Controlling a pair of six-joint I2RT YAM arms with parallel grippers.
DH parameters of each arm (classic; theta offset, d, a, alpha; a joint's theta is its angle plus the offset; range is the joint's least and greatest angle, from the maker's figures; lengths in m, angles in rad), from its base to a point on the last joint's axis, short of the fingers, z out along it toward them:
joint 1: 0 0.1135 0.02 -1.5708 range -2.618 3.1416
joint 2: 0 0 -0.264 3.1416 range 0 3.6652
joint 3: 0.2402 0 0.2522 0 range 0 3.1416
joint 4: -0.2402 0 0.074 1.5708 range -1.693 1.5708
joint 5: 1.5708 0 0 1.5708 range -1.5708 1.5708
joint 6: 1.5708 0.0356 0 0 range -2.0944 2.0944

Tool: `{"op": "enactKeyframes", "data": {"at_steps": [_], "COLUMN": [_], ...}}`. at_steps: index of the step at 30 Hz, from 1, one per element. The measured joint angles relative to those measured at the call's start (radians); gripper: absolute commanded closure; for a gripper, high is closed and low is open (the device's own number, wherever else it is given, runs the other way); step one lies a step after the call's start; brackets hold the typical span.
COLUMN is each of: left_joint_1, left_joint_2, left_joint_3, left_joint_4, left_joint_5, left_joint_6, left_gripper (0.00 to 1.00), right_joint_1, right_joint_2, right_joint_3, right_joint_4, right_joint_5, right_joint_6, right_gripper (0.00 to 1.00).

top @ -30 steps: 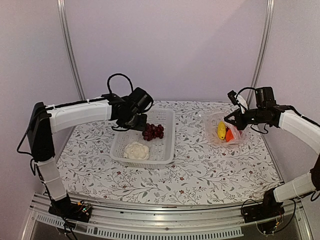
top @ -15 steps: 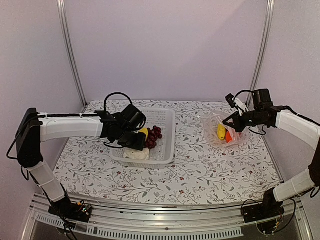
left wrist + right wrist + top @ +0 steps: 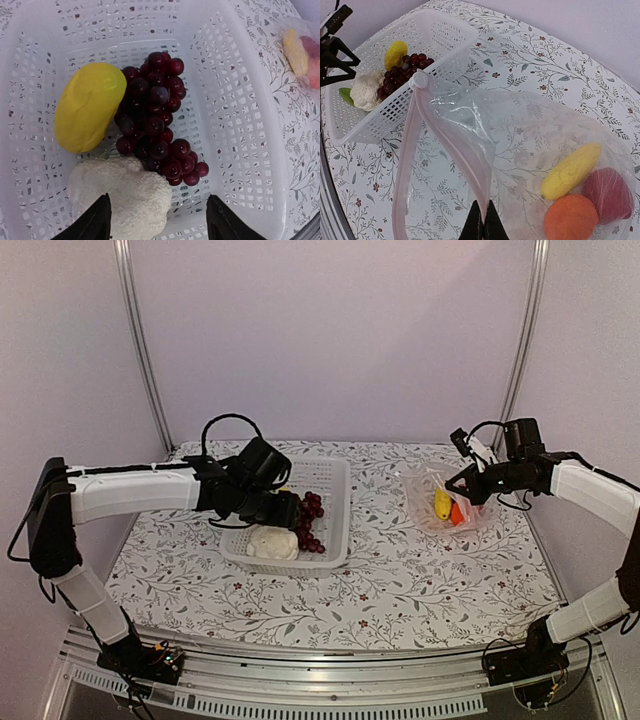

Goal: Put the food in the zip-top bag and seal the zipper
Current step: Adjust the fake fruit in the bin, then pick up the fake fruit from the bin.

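My left gripper (image 3: 159, 222) is open over the white lattice basket (image 3: 250, 130); the white cauliflower (image 3: 125, 192) lies between its fingers, untouched. Dark purple grapes (image 3: 157, 115) and a yellow piece (image 3: 87, 105) lie beside it. In the top view the left gripper (image 3: 272, 512) hangs over the basket (image 3: 335, 530). My right gripper (image 3: 482, 226) is shut on the upper lip of the clear zip-top bag (image 3: 520, 150), holding its mouth open by the pinkish zipper strip (image 3: 445, 140). Inside lie a yellow piece (image 3: 570, 170), a red one (image 3: 610, 192) and an orange one (image 3: 570, 217). The right gripper also shows in the top view (image 3: 470, 483).
The floral tablecloth (image 3: 400, 580) covers the table. The basket stands left of centre, the bag (image 3: 445, 502) at the right rear. Metal frame posts (image 3: 520, 350) rise at the back corners.
My left gripper moved sideways above the basket and is now over the cauliflower and grapes. The right gripper has barely moved and still holds the bag lip.
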Motion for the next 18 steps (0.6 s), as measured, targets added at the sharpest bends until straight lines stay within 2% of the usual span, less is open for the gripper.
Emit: {"op": "enactKeyframes", "data": {"at_steps": [4,9,15,18], "left_joint_1": [0.031,0.053,0.106,0.156], "left_joint_2": [0.011,0.12,0.236,0.29], "left_joint_3": [0.051,0.174,0.251,0.311], "left_joint_4": [-0.003,-0.012,-0.036,-0.07], "left_joint_5": [-0.039,-0.089,-0.099,-0.08], "left_joint_6": [-0.026,0.023,0.16,0.198], "left_gripper": [0.3,0.29,0.38,0.38], "right_joint_1": [0.0,0.0,0.0,0.0], "right_joint_2": [0.0,0.0,0.0,0.0], "right_joint_3": [0.0,0.0,0.0,0.0], "right_joint_4": [0.0,0.0,0.0,0.0], "right_joint_5": [0.0,0.0,-0.003,-0.003], "right_joint_6": [-0.008,-0.013,-0.013,-0.014], "right_gripper": [1.0,1.0,1.0,1.0]}}
